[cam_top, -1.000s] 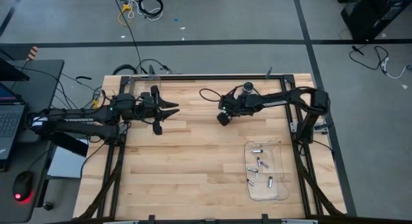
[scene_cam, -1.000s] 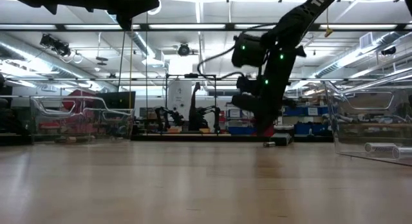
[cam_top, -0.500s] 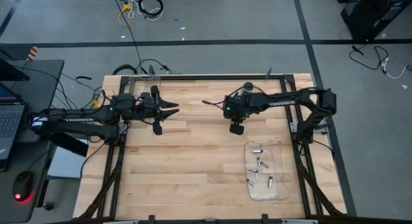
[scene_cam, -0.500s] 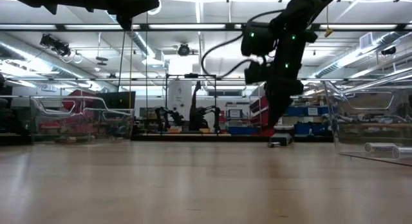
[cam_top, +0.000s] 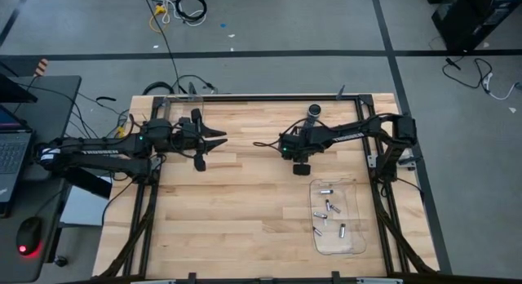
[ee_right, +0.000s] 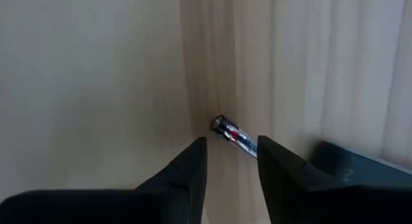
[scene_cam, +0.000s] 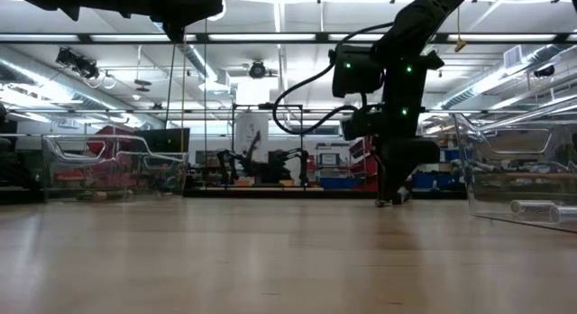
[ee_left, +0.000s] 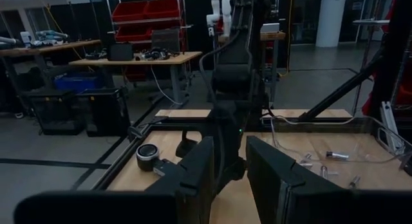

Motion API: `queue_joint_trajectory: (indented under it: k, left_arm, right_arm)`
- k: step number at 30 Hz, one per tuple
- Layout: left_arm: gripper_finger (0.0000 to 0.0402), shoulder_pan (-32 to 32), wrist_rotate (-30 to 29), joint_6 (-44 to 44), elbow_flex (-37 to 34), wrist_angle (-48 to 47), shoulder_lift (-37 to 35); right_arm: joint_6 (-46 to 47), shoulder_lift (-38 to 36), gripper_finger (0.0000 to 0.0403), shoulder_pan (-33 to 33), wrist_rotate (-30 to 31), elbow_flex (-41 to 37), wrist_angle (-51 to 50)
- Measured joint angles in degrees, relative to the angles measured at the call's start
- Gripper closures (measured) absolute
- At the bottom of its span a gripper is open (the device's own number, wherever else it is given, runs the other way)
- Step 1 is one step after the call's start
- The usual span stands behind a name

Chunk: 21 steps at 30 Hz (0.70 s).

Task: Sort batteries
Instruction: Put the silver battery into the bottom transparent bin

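One small battery [ee_right: 233,132], silvery with red and dark marks, lies on its side on the wooden table just beyond my right gripper's fingertips. My right gripper [ee_right: 229,161] [cam_top: 300,165] points down at it, open, right of the table's middle. Several more batteries [cam_top: 330,210] lie in a clear tray [cam_top: 356,241] at the near right. My left gripper [cam_top: 214,141] [ee_left: 228,169] hovers above the far left of the table, open, with nothing between its fingers.
A dark flat thing [ee_right: 351,167] lies on the table close beside the battery. A small dark round object [cam_top: 314,110] stands at the far edge. Clear walls [scene_cam: 514,174] rise at the table's sides. Bare wood spans the middle and near left.
My right gripper has swung toward the table's near edge and a little to the right, and turned to point downward. My left arm has kept still.
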Motion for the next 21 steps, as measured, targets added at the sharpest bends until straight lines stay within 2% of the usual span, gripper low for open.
queue_joint_trajectory:
  k: [14,21]
  left_arm:
    - [0.0312,0.0,0.01,1.34,0.0,-0.81,0.0]
    - [0.0312,0.0,-0.47,1.34,0.0,-1.16,0.0]
  right_arm:
    - [-3.44,2.52,0.0284,-2.1,-0.36,0.2,1.5]
    - [-0.83,4.2,0.0297,-2.15,-2.12,0.32,1.19]
